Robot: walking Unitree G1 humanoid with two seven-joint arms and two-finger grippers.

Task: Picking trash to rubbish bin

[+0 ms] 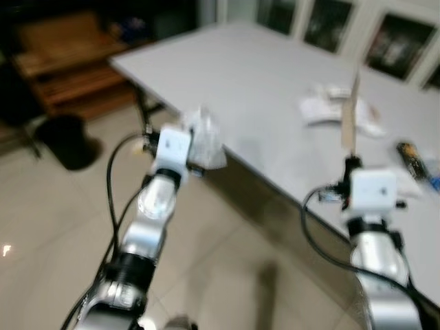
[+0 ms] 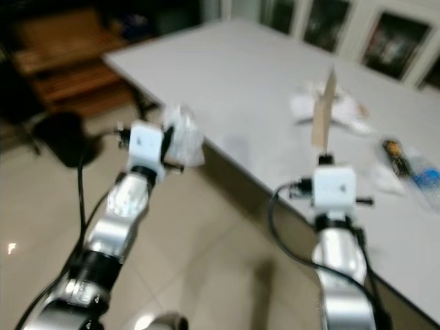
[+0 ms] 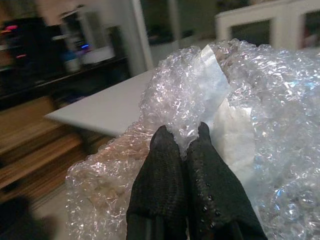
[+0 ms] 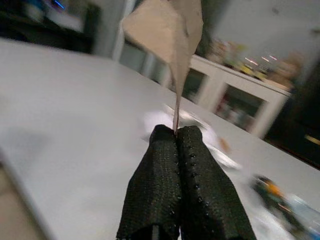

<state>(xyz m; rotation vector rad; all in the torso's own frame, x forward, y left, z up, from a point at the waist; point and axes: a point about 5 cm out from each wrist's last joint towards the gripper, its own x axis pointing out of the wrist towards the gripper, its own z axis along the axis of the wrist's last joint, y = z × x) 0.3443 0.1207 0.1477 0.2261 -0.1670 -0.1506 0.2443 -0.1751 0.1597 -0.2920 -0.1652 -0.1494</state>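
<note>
Bubble wrap (image 3: 260, 125) pinched tight in left hand (image 3: 182, 137), cardboard scrap (image 4: 167, 30) pinched upright in right hand (image 4: 176, 132).

A crumpled wad of clear bubble wrap (image 3: 235, 130) is hanging pinched in the left pincer (image 3: 181, 134), off the counter (image 1: 275, 103) edge above the floor. A thin tan cardboard piece (image 4: 167, 30) is standing upright, clamped in the right pincer (image 4: 175, 132). A dark bin (image 1: 67, 141) is sitting on the floor beyond.

Motion blur smears the litter (image 1: 344, 110) on the worktop (image 1: 275, 89) beyond the right end effector (image 4: 176, 132); the bubble wrap (image 3: 260, 130) runs off frame past the left end effector (image 3: 181, 135).
</note>
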